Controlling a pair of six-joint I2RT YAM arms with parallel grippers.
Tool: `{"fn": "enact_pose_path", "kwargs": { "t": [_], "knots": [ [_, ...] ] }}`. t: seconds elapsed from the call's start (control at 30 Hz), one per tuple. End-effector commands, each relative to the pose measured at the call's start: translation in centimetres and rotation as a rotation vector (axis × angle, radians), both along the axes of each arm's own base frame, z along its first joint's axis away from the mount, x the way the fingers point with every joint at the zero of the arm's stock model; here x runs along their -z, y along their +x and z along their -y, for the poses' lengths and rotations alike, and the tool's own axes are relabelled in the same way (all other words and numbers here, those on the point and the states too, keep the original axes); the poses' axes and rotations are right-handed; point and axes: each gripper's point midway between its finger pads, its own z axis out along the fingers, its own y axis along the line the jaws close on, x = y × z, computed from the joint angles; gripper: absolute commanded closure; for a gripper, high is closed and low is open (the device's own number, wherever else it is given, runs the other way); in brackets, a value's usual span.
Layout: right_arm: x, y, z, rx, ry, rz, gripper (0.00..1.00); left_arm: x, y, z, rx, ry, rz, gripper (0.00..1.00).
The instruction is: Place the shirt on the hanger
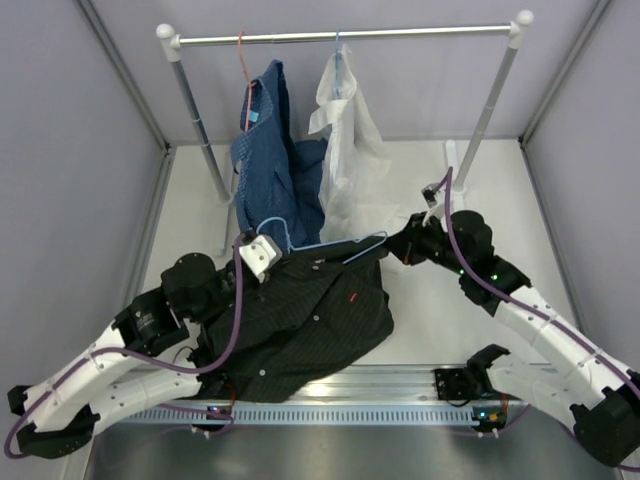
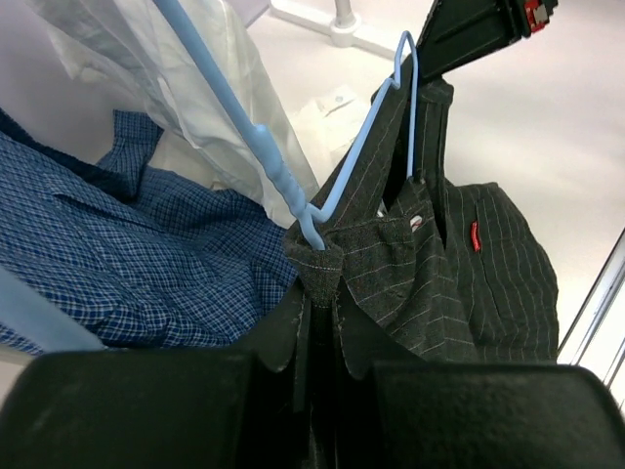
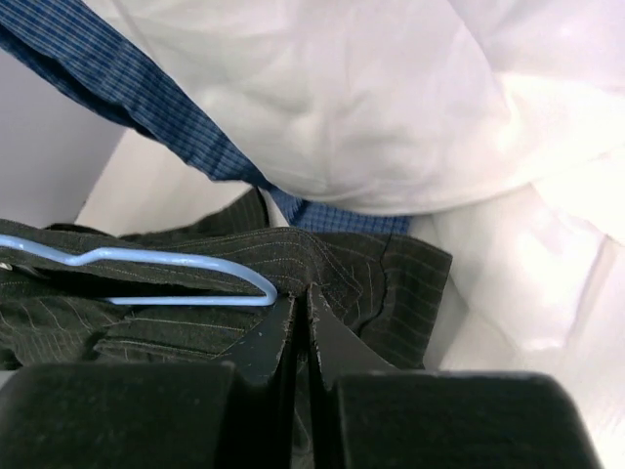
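The black pinstriped shirt [image 1: 300, 325] lies bunched on the table in front of the arms, with its collar end lifted. The light-blue wire hanger [image 1: 335, 243] runs along the shirt's top edge, partly inside the fabric. My left gripper [image 1: 258, 255] is shut on the shirt's cloth [image 2: 320, 266] just below the hanger's bend [image 2: 311, 223]. My right gripper [image 1: 397, 248] is shut on the shirt [image 3: 391, 283] right beside the hanger's rounded corner [image 3: 262, 290]. The right gripper's black tip [image 2: 479, 24] shows at the top of the left wrist view.
A clothes rack's rail [image 1: 345, 36] crosses the back, on white posts. From it hang a blue patterned shirt [image 1: 275, 165] on a red-orange hanger [image 1: 242, 60] and a white shirt [image 1: 350, 140]; both drape close behind the grippers. A metal rail [image 1: 400, 385] lines the near edge.
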Motion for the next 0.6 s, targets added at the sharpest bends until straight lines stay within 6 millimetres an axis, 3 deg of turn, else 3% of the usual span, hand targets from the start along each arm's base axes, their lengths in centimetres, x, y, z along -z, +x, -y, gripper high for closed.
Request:
{"fn": "enact_pose_path", "kwargs": {
  "t": [0.0,0.2,0.33,0.4,0.47,0.57],
  "knots": [
    [2.5,1.0,3.4,0.116,-0.134,-0.095,1.0,-0.1,0.2,-0.5,-0.008,0.018,0.048,1.0],
    [1.9,2.9,5.8,0.222,-0.174,-0.096,1.0,2.1,-0.3,-0.3,0.02,0.084,0.05,1.0],
    [-0.2,4.3,6.5,0.25,-0.236,-0.048,1.0,4.1,-0.5,0.6,0.039,0.159,0.029,1.0],
    [-1.0,4.5,6.0,0.219,-0.246,-0.049,1.0,5.1,-0.1,1.4,0.039,0.201,0.003,1.0],
    [-1.8,3.9,5.2,0.178,-0.226,-0.034,1.0,4.6,0.5,1.7,0.01,0.2,-0.007,1.0],
    [-3.5,1.5,2.9,0.048,-0.124,-0.002,1.0,2.8,2.1,2.4,-0.089,0.164,-0.044,1.0]
  ]
}}
